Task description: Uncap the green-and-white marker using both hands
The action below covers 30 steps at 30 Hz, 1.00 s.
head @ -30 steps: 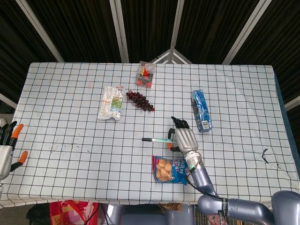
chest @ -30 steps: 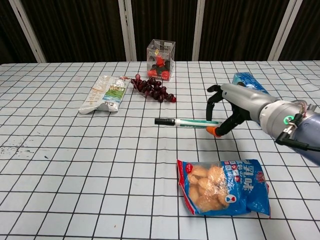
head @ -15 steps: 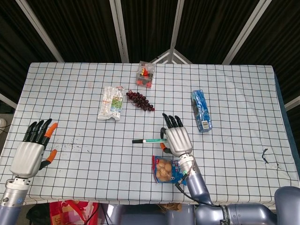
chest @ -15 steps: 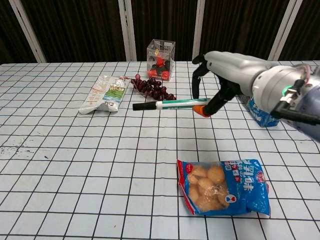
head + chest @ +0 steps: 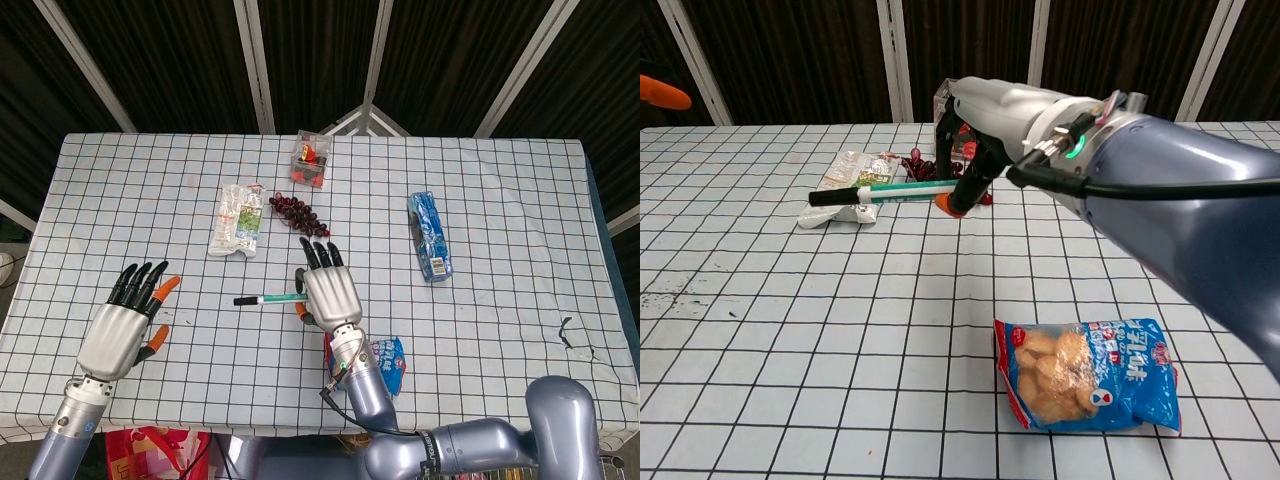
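The head view looks steeply down from high above the near edge, taking in the whole checked table (image 5: 520, 200). The chest view sits low and close, angled down across the cloth toward dark curtains (far edge included). Both share the middle: the marker (image 5: 268, 298), grapes (image 5: 298, 214), clear box (image 5: 962, 105) and snack bag (image 5: 1087, 372).

Lab-style robot test setup: table with black-grid white tablecloth (image 5: 500, 200), dark curtains with pale metal struts (image 5: 898, 60) behind, scattered props like grapes (image 5: 298, 215), blue snack packet (image 5: 429, 236), clear plastic box (image 5: 309, 160).
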Each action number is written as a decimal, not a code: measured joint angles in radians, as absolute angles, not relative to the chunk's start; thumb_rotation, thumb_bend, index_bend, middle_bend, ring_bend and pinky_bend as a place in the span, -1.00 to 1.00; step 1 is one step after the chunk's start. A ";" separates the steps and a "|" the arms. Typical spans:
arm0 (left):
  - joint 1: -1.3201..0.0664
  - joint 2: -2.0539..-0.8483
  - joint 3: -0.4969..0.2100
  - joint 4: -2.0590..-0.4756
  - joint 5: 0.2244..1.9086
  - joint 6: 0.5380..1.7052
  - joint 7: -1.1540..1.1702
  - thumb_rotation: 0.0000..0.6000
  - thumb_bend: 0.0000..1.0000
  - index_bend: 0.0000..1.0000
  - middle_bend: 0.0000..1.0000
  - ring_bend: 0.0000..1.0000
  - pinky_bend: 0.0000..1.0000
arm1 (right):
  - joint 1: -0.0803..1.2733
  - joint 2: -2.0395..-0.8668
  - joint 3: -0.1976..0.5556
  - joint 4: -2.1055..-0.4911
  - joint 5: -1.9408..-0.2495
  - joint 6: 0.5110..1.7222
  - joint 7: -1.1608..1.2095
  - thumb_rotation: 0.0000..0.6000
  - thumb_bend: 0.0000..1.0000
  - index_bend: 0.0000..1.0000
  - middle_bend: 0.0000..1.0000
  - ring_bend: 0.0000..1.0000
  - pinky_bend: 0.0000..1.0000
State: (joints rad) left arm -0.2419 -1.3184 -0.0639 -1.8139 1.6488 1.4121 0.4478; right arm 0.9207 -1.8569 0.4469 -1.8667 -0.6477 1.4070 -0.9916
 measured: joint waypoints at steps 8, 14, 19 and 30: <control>-0.266 -1.370 -0.079 -1.781 1.640 1.396 0.462 1.00 -0.07 -0.59 -0.94 -1.00 -0.93 | 0.942 -1.855 0.475 -1.852 -0.631 1.390 -0.959 1.00 -0.08 0.55 -0.93 -0.88 -0.90; -0.286 -1.415 -0.095 -1.748 1.629 1.391 0.459 1.00 -0.07 -0.50 -0.90 -1.00 -0.93 | 0.952 -1.841 0.483 -1.862 -0.626 1.378 -0.926 1.00 -0.07 0.59 -0.93 -0.88 -0.90; -0.302 -1.448 -0.104 -1.726 1.633 1.393 0.460 1.00 -0.07 -0.45 -0.87 -1.00 -0.93 | 0.959 -1.832 0.482 -1.884 -0.629 1.384 -0.917 1.00 -0.07 0.61 -0.93 -0.88 -0.90; -0.330 -1.516 -0.111 -1.688 1.678 1.419 0.453 1.00 -0.07 -0.29 -0.78 -1.00 -0.93 | 0.999 -1.851 0.464 -1.907 -0.618 1.418 -0.937 1.00 -0.07 0.61 -0.93 -0.88 -0.90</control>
